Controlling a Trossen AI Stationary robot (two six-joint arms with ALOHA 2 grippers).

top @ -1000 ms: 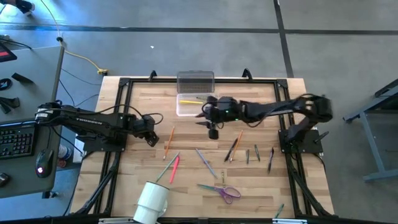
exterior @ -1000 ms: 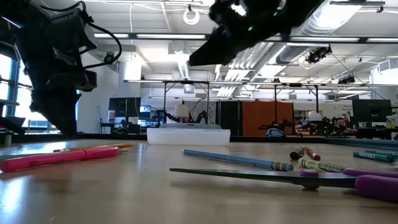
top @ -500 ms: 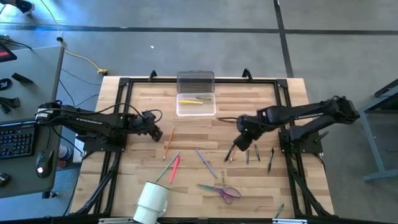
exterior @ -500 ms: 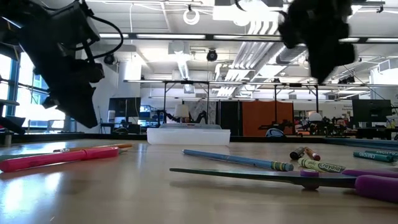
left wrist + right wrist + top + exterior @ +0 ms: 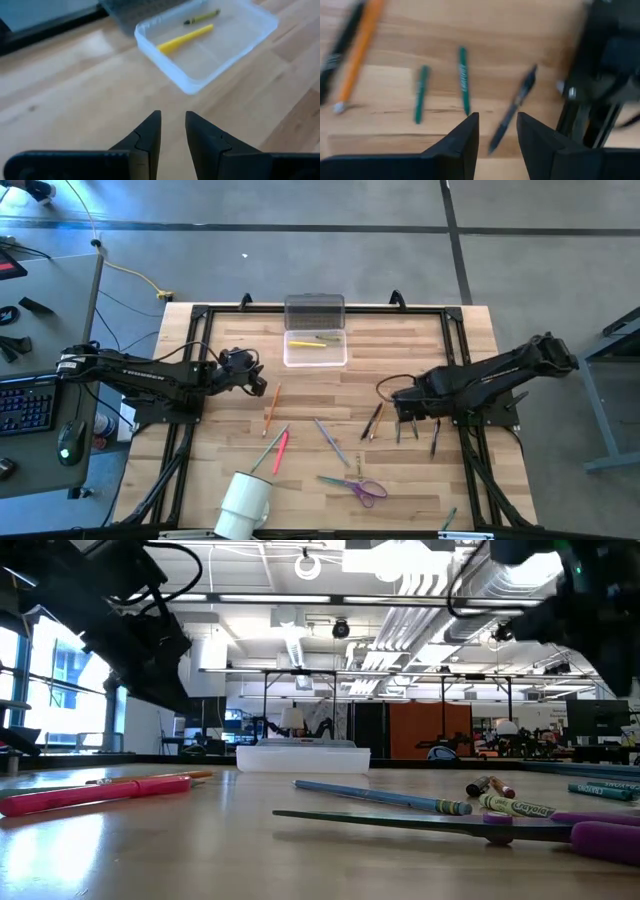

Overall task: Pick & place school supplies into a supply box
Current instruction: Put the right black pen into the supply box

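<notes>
The supply box [image 5: 315,348] stands at the far middle, lid [image 5: 314,310] swung back. It holds a yellow pen [image 5: 185,39] and a dark green pencil [image 5: 201,17]. The other school supplies lie flat on the wood: an orange pencil [image 5: 271,408], a pink pen [image 5: 281,450], scissors [image 5: 357,488], green pens [image 5: 464,87] and a black pen [image 5: 515,107]. My left gripper [image 5: 173,131] is open with nothing in it, left of the box and slanting toward it. My right gripper [image 5: 497,127] is open, points down and hovers over the green and black pens.
A white cup [image 5: 245,502] lies on its side at the near left. A black frame [image 5: 190,370] borders the wooden top and both arm bases. A black pen and an orange pencil [image 5: 375,420] lie just left of my right gripper.
My right gripper has swung from beside the supply box toward the table's right and near edges. It has rolled and tipped until it points down over the green pens. My left gripper has tipped upward and turned toward the box, shifting slightly toward the far edge.
</notes>
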